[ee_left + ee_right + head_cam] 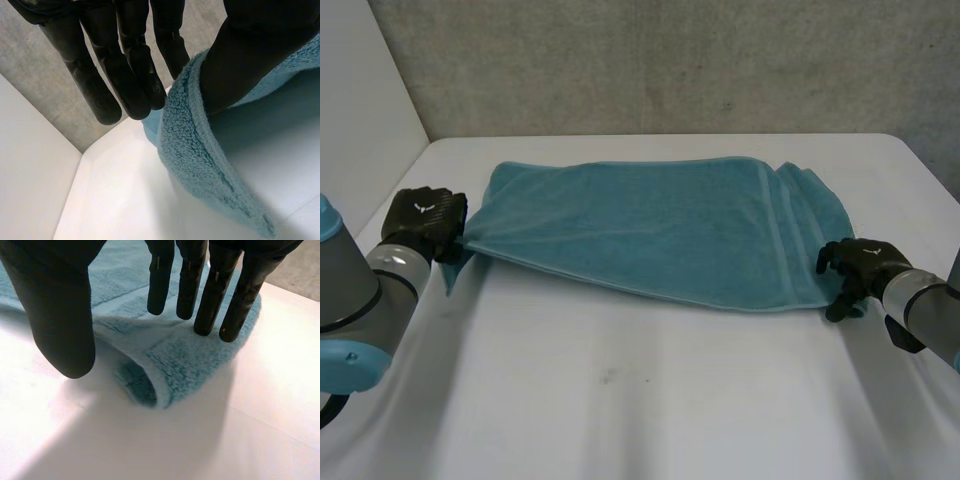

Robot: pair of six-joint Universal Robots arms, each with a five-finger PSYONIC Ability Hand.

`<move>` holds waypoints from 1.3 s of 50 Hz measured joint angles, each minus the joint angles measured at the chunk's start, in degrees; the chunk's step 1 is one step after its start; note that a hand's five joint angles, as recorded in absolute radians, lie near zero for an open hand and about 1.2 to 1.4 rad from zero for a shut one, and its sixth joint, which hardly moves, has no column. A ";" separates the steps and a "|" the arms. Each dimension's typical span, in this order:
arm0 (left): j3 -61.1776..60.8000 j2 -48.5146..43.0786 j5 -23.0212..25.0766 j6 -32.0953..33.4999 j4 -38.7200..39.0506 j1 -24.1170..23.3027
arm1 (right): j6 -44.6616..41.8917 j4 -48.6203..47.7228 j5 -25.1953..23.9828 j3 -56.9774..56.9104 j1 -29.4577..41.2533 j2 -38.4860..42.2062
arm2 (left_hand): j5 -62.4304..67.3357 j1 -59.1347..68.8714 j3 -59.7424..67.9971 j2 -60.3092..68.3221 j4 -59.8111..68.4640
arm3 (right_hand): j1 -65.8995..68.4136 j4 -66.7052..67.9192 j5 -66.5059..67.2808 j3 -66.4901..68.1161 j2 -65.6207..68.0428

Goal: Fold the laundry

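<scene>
A rough grey concrete wall (670, 60) closes off the far side of a white desk (620, 400), and a plain white panel (360, 100) stands along the desk's left edge. Across the far half of the desk we see a teal terry-cloth towel (650, 230), seemingly doubled over into a long band that runs from one hand to the other. A pair of woven stripes crosses it near its right end. It lies mostly flat, its near edge slanting towards the right.

At the towel's left end we find the black left hand (423, 222). The cloth is drawn to a point against it, and a small tail of cloth hangs just beside it. In the left wrist view the towel (195, 150) has its hemmed edge raised off the desk and lying against the thumb (250, 55). The straight fingers (125, 75) meet it from the other side, so we read this hand as pinching the corner.

At the towel's near right corner sits the black right hand (860, 262). In the right wrist view its fingers (210, 295) are straight, their tips touching the towel (190, 360) where the corner curls over into a small roll on the desk. Its thumb (62, 325) stands apart from the fingers, just beside the roll, so this hand is spread and grips nothing.
</scene>
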 measured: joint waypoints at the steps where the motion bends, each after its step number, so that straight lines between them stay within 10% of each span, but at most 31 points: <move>1: 0.00 -0.10 0.00 0.02 0.01 0.00 | -0.09 -0.29 0.01 0.06 -0.47 0.04 | 0.00 -0.01 0.00 0.00 0.00 | 0.00 0.62 0.47 0.73 0.64; 14: 0.18 -1.21 -0.01 0.08 0.04 0.08 | -1.04 -2.15 -0.32 -0.74 -3.39 0.15 | 0.00 0.00 0.00 0.00 0.00 | 28.87 35.02 32.98 34.75 35.18; 22: 0.34 -3.87 -0.01 1.02 -0.17 0.08 | -3.12 -2.06 -0.53 -0.82 -4.58 -0.51 | -33.72 -35.29 -36.48 -37.18 -37.09 | 29.11 37.29 34.60 36.75 36.69; 33: 1.21 -7.58 0.00 7.43 -0.35 0.19 | -3.15 -1.49 -2.35 -0.45 -4.73 -4.43 | -38.30 -36.98 -40.33 -41.01 -41.33 | 29.11 37.29 34.62 36.85 36.69; 46: 1.41 -8.32 -0.23 8.66 0.49 0.41 | -3.53 -1.27 -3.42 -1.14 -6.97 -5.27 | -37.54 -36.91 -40.28 -40.87 -41.08 | 29.11 37.29 34.66 36.85 36.69; 52: 2.04 -9.15 -0.31 8.69 1.10 0.64 | -3.67 -1.25 -3.42 -1.14 -7.24 -5.17 | -2.53 0.57 -4.81 -5.05 -4.71 | 29.11 37.30 34.66 36.85 36.69; 65: -1.27 2.48 -0.67 8.76 -1.20 2.28 | -9.27 7.38 -3.63 -2.96 -7.05 -10.46 | -0.35 0.64 -0.12 -0.18 -0.26 | 29.11 37.30 34.67 36.88 36.69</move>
